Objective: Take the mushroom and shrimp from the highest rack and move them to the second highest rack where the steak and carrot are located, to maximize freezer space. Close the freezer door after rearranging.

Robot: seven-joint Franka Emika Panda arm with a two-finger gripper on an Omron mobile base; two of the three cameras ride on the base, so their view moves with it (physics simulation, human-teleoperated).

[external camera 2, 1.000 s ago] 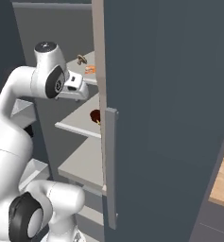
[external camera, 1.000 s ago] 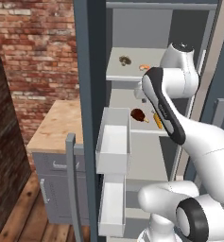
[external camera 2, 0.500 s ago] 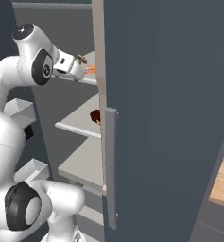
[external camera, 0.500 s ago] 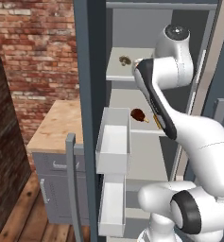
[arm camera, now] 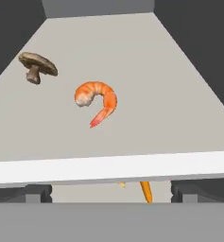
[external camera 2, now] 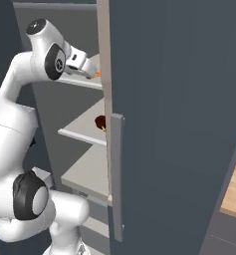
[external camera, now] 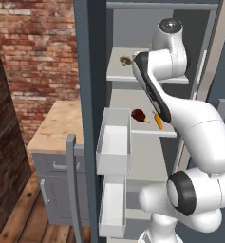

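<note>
A brown mushroom (arm camera: 38,66) and an orange shrimp (arm camera: 97,97) lie apart on the highest rack (arm camera: 179,118), the mushroom to the shrimp's left. My gripper (arm camera: 111,193) hovers in front of that rack's front edge, open wide with nothing between its fingertips (arm camera: 38,191). From the right base view the gripper (external camera 2: 88,70) sits just short of the shrimp (external camera 2: 97,73). On the second highest rack (external camera: 147,134) rest the dark steak (external camera: 138,115) and the carrot (external camera: 158,120). The mushroom (external camera: 125,60) shows beside my arm. The carrot's tip (arm camera: 145,191) peeks below the top rack.
The door (external camera 2: 164,124) on the right is shut, its long handle (external camera 2: 117,174) facing me. The open freezer door carries white bins (external camera: 114,142) on the left. Beyond it are a wooden counter (external camera: 52,128) and a brick wall (external camera: 38,47).
The arm has lifted and swung the hand up from beside the second rack to the top rack's front edge. The jaws stayed open. The food has not moved.
</note>
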